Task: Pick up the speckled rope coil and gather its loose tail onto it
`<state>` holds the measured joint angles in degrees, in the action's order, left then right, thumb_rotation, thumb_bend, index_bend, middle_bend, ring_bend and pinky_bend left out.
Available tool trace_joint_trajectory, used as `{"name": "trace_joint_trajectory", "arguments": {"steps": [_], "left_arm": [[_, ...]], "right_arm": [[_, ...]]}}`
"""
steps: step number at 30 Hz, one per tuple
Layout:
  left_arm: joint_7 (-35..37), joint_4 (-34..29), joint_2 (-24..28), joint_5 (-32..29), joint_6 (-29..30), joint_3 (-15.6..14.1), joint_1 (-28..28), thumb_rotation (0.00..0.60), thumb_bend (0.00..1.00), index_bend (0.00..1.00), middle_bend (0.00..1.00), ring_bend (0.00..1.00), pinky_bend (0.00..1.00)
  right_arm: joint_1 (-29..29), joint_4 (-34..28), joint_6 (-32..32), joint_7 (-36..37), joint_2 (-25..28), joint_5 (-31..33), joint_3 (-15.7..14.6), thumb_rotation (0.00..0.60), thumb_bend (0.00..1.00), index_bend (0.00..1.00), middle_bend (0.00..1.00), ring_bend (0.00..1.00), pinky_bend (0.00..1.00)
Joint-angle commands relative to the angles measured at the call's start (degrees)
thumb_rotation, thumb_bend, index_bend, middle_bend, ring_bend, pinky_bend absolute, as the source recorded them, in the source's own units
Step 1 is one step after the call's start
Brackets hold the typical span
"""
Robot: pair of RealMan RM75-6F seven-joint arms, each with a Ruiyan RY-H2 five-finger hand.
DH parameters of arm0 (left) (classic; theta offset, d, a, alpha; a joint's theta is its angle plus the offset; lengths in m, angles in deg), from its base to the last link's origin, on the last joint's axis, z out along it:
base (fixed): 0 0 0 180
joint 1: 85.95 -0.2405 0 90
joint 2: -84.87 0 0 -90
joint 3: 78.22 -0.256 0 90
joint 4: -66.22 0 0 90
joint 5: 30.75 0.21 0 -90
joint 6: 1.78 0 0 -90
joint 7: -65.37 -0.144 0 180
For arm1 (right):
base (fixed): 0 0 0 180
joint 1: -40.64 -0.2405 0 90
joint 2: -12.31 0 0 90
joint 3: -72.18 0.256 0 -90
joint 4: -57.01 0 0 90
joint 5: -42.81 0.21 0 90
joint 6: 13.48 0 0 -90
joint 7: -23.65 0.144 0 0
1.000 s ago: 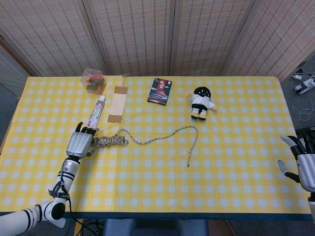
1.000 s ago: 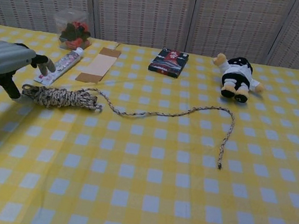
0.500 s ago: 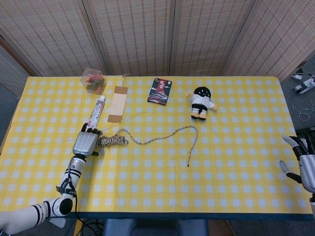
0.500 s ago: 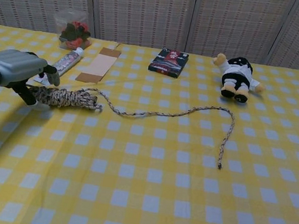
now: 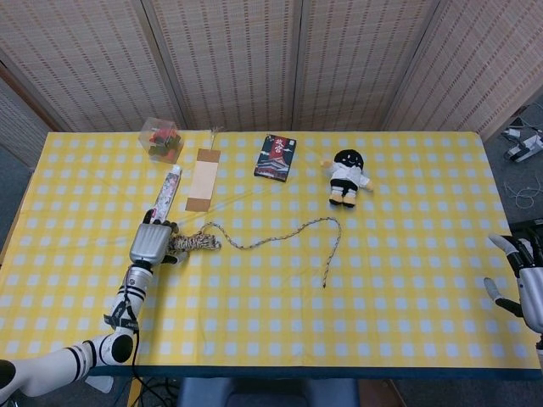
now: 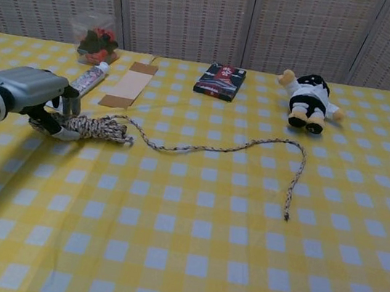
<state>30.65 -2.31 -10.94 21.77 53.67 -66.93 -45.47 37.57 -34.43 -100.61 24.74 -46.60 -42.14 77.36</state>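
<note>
The speckled rope coil (image 5: 195, 243) (image 6: 98, 129) lies on the yellow checked tablecloth at the left. My left hand (image 5: 148, 243) (image 6: 32, 94) covers its left end, fingers curled down over the strands and thumb beneath, closing around it but not yet gripping it. The loose tail (image 5: 333, 254) (image 6: 294, 183) snakes rightward across the cloth, arcs, and ends toward the front near the middle. My right hand (image 5: 519, 284) hovers at the table's right edge with fingers spread and nothing in it; the chest view does not show it.
Behind the coil lie a toothpaste tube (image 5: 166, 193) (image 6: 87, 80) and a cardboard strip (image 5: 204, 180) (image 6: 130, 85). Further back are a clear box of red items (image 5: 161, 140) (image 6: 95, 39), a black book (image 5: 277, 158) (image 6: 221, 81) and a plush doll (image 5: 346, 177) (image 6: 308, 98).
My left hand slid right onto the coil's left end and its fingers curled down around it. The right hand drifted slightly; the tail has not moved.
</note>
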Motion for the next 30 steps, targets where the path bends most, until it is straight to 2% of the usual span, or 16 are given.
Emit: {"name": "trace_joint_trajectory", "arguments": {"steps": [1,11,16,21,24,28,30], "left_arm": [[0.26,0.55,-0.35,-0.18,-0.16,-0.09,0.14,0.363,0.22,0.45,0.38,0.32,0.06],[1.58,3.21,-1.82,0.54,-0.37,-0.58,0.41,0.371,0.22,0.47,0.42,0.35,0.07],[3.37,5.01,-2.73,1.66,-0.07,-0.46,0.41,0.495,0.22,0.51,0.47,0.38,0.09],[6.13,6.71,-3.36,3.21,0.14,-0.24,0.26,0.514,0.22,0.57,0.55,0.43,0.12],[8.73,7.34,-3.57,4.24,0.57,0.24,-0.02,0.490,0.22,0.61,0.58,0.46,0.14],[13.29,6.96,-2.97,6.08,1.42,0.98,-0.70,0.363,0.22,0.64,0.62,0.49,0.16],[15.41,6.28,-2.37,6.77,1.77,1.40,-1.06,0.358,0.22,0.66,0.64,0.50,0.17]], "right_arm": [[0.04,-0.01,-0.04,0.07,0.01,0.00,0.01,0.600,0.29,0.19,0.20,0.03,0.12],[0.08,0.03,0.14,0.28,0.01,0.16,0.01,0.600,0.29,0.19,0.20,0.03,0.12],[0.16,0.07,0.12,0.36,0.00,0.33,0.07,0.600,0.29,0.19,0.20,0.03,0.12],[0.22,0.15,-0.01,0.48,-0.06,0.31,0.12,0.600,0.29,0.19,0.20,0.03,0.12],[0.24,0.19,-0.06,0.52,-0.07,0.32,0.15,0.600,0.29,0.19,0.20,0.03,0.12],[0.24,0.11,-0.19,0.55,0.01,0.21,0.22,0.600,0.29,0.19,0.20,0.03,0.12],[0.23,0.05,-0.21,0.53,0.07,0.16,0.24,0.600,0.29,0.19,0.20,0.03,0.12]]}}
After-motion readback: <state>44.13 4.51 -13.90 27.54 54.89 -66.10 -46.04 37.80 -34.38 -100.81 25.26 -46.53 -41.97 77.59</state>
